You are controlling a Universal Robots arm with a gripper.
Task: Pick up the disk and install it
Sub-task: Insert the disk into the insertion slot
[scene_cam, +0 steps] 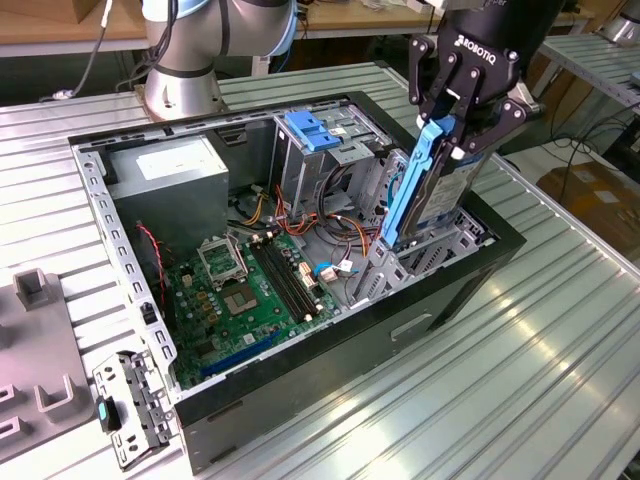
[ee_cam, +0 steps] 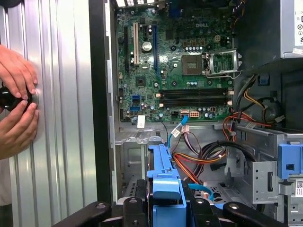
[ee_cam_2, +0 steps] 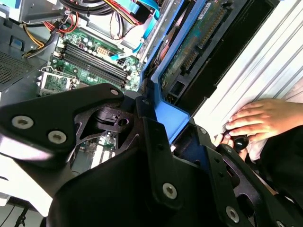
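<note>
The disk [scene_cam: 441, 196] is held on edge in the gripper [scene_cam: 448, 140], whose jaws are closed on its upper end, one finger on each broad face. A blue rail [scene_cam: 409, 190] is seen along the disk's edge that faces the exterior camera. The disk is tilted slightly from upright. Its lower end is met by the metal bay [scene_cam: 455, 243] at the end of the case [scene_cam: 350, 350] towards the exterior view's right; how far it has entered cannot be told.

In the second wrist view the disk's green circuit-board face [ee_cam_2: 199, 42] is shown beyond the gripper [ee_cam_2: 177, 142], with the rail running out between the fingers. In the first wrist view the rail [ee_cam: 165, 182] is seen just ahead of the gripper [ee_cam: 168, 210], with the motherboard [ee_cam: 180, 61] well beyond.

The case is laid open on a ribbed table [scene_cam: 540, 380]. A blue latch [scene_cam: 315, 130] is seen atop the tall cage beside the bay, and a grey power supply [scene_cam: 165, 170] at the far corner.

A person's hands [ee_cam: 16, 106] are rested on the table beside the case, closed round a small black object [ee_cam: 9, 97].
</note>
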